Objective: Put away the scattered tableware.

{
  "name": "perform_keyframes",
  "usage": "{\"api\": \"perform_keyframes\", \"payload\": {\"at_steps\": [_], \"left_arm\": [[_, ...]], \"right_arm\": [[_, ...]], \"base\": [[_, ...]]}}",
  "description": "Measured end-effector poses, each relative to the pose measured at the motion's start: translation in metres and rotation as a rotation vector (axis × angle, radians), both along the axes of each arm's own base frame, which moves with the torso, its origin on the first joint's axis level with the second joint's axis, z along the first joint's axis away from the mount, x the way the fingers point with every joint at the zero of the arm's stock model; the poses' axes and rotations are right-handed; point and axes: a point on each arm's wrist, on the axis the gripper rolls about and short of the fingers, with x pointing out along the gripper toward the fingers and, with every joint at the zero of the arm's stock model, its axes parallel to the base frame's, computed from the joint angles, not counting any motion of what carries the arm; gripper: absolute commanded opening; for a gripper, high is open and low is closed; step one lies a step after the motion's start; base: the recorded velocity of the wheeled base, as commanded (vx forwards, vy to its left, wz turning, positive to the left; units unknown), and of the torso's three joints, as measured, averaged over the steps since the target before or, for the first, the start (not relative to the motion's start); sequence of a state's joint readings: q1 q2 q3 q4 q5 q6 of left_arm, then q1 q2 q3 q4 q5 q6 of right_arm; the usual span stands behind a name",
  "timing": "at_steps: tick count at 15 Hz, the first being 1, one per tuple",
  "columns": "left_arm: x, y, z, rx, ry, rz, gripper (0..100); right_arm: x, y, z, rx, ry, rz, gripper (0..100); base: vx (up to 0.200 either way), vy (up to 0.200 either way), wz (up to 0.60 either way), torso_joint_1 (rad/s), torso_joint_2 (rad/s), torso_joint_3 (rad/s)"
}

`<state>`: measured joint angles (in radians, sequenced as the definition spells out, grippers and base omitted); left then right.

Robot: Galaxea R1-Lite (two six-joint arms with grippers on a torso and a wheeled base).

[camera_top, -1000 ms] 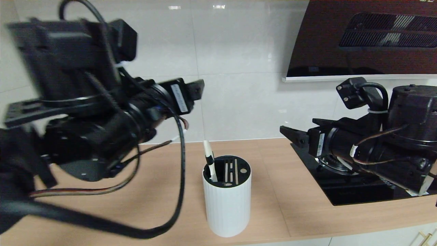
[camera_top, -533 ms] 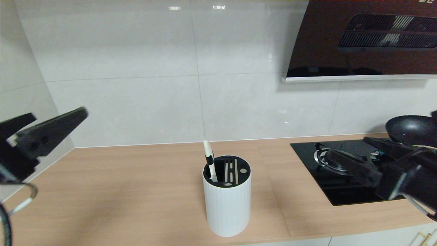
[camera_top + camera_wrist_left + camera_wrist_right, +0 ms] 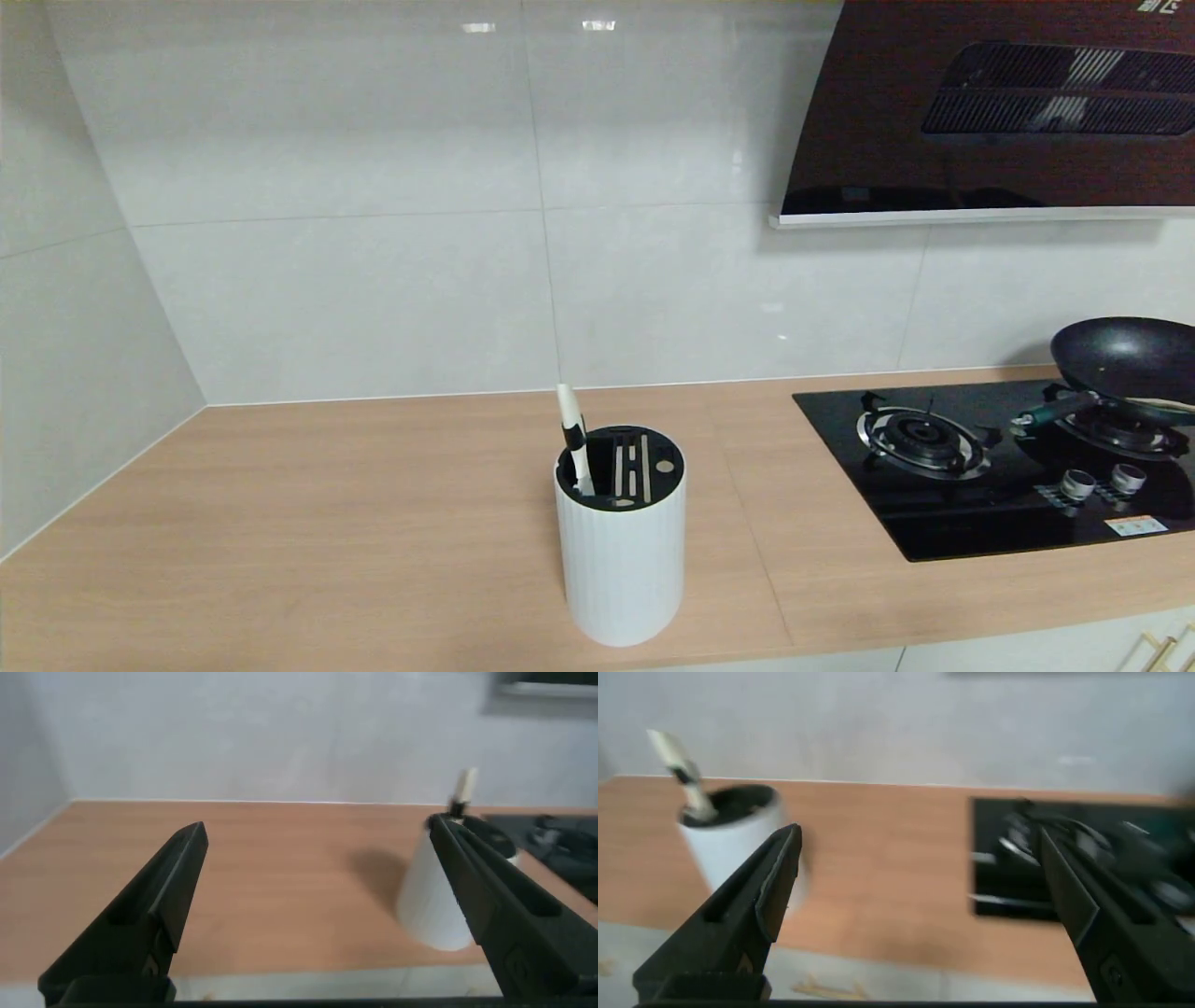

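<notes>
Both arms had pulled back from over the counter (image 3: 327, 523) within the last second, the left one toward the left edge of the head view and the right one toward the right edge. The left gripper (image 3: 316, 829) hung in front of the counter with its jaws spread wide and nothing between them. The right gripper (image 3: 917, 838) was the same, jaws wide apart and holding nothing. One utensil (image 3: 571, 434) with a white handle and a black band stood in the white ribbed holder (image 3: 621, 551), low in the centre of the head view, leaning a little toward the left of the frame. The holder was close to the front edge of the counter. At the right of the frame a black pan (image 3: 1125, 359) sat on the stove (image 3: 980, 485), well apart from the holder. The task seemed to me near its end. The main danger I could judge was the holder's place: if an arm came back low or swung sideways, a spread finger could catch the handle that sticks up, or push the holder off the front edge.
</notes>
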<state>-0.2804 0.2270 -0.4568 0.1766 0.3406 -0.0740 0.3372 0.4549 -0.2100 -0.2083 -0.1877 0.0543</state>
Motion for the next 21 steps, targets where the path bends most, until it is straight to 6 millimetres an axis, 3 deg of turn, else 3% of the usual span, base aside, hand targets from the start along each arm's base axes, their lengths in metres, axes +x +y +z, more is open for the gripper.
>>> {"api": "perform_keyframes", "payload": {"at_steps": [4, 7, 11, 14, 16, 21], "left_arm": [[-0.013, -0.001, -0.021, -0.011, -0.037, 0.185, 100], [-0.016, -0.005, -0.029, 0.002, -0.041, 0.243, 100], [-0.005, -0.010, -0.071, 0.086, 0.011, 0.253, 100], [0.008, -0.013, -0.097, 0.124, -0.006, 0.149, 100], [0.011, -0.014, -0.105, 0.130, 0.019, 0.097, 100], [0.012, -0.018, -0.111, 0.097, 0.050, -0.044, 100]], "right_arm": [[-0.049, -0.011, -0.001, 0.003, -0.073, -0.218, 100], [-0.065, -0.008, -0.013, 0.005, -0.138, -0.305, 100], [-0.055, -0.006, -0.048, -0.005, -0.136, -0.300, 100], [-0.045, -0.004, -0.072, -0.032, -0.110, -0.220, 100], [-0.044, -0.003, -0.081, -0.065, -0.049, -0.168, 100], [-0.044, -0.003, -0.083, -0.066, -0.046, -0.151, 100]], "base": [[0.000, 0.000, 0.00, 0.000, 0.00, 0.000], [0.000, 0.000, 0.00, 0.000, 0.00, 0.000], [0.000, 0.000, 0.00, 0.000, 0.00, 0.000], [0.000, 0.000, 0.00, 0.000, 0.00, 0.000], [0.000, 0.000, 0.00, 0.000, 0.00, 0.000], [0.000, 0.000, 0.00, 0.000, 0.00, 0.000]]}}
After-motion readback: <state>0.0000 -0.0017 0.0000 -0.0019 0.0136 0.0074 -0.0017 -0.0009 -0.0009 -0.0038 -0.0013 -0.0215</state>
